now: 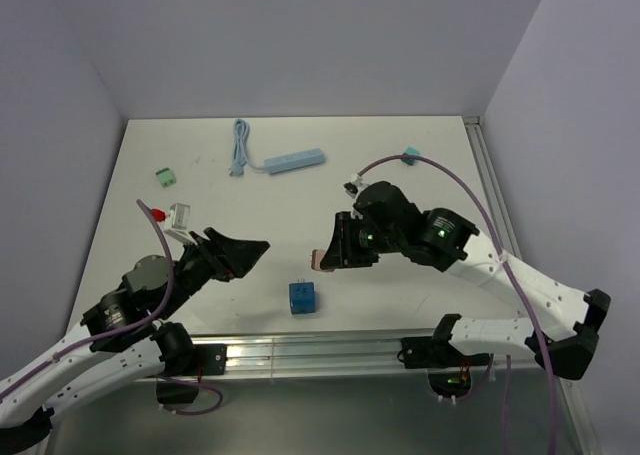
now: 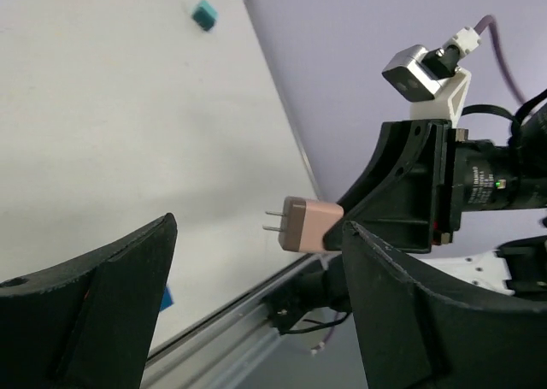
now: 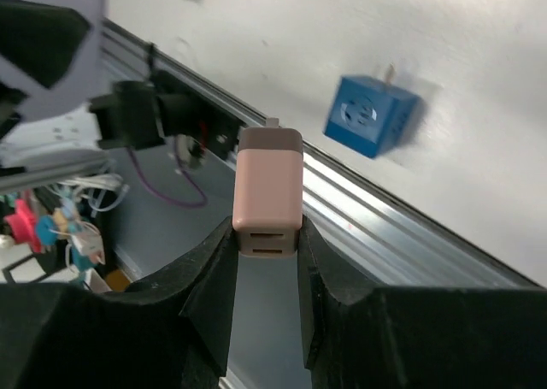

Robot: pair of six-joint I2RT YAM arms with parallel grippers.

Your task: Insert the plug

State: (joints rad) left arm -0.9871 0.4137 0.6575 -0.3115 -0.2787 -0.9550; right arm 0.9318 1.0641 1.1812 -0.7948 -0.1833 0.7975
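White counter (image 1: 250, 195) and pale walls form the workspace. We hold the pink plug (image 3: 268, 188) in the right gripper (image 3: 267, 235). Its jaws are closed on the plug's rear end, which leaves the prongs exposed and pointing away from the jaws. The plug hangs in the air just beyond the blue cube (image 1: 304, 297). Left of the cube, the left gripper (image 1: 245, 250) faces the prongs with its jaws wide open and empty. We judge this keeps the insertion path free.
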